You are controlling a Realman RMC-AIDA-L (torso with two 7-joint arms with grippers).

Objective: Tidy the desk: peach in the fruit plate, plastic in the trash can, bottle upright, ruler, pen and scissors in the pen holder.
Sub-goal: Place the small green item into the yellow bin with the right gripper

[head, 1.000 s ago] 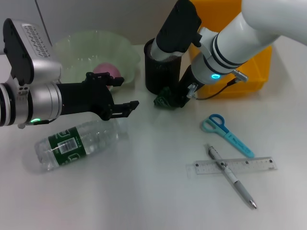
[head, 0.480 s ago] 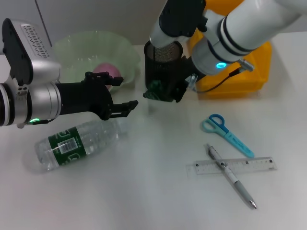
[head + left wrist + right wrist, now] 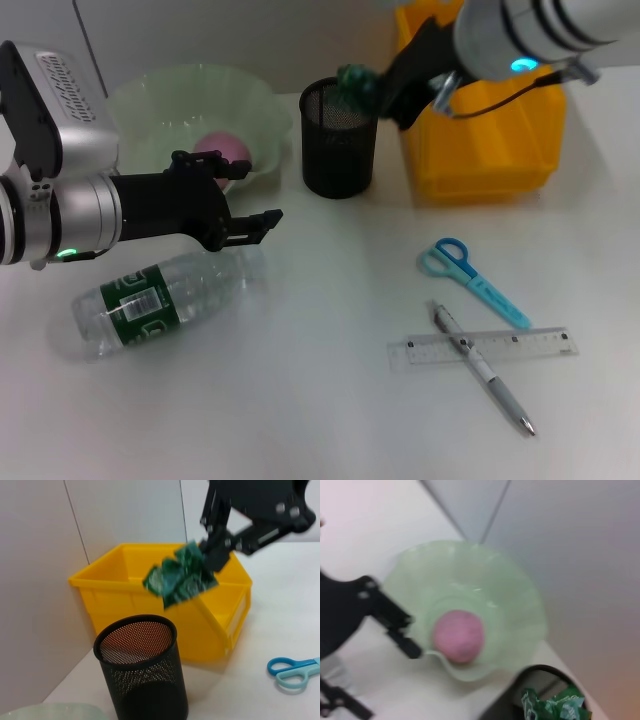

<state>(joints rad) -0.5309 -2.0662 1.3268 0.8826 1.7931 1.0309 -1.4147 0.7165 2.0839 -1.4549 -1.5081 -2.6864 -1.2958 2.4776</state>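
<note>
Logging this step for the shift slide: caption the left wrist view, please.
Right end effector holds crumpled green plastic above pen holder, before yellow bin.

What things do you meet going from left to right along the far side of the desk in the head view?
Fruit plate holding the peach → black mesh pen holder → green plastic held in the right tool, above the holder's rim → yellow trash can.

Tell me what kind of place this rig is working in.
Probably a desk or office worktop: a white table with a mesh pen holder, scissors, ruler and pen, plus a yellow bin.
</note>
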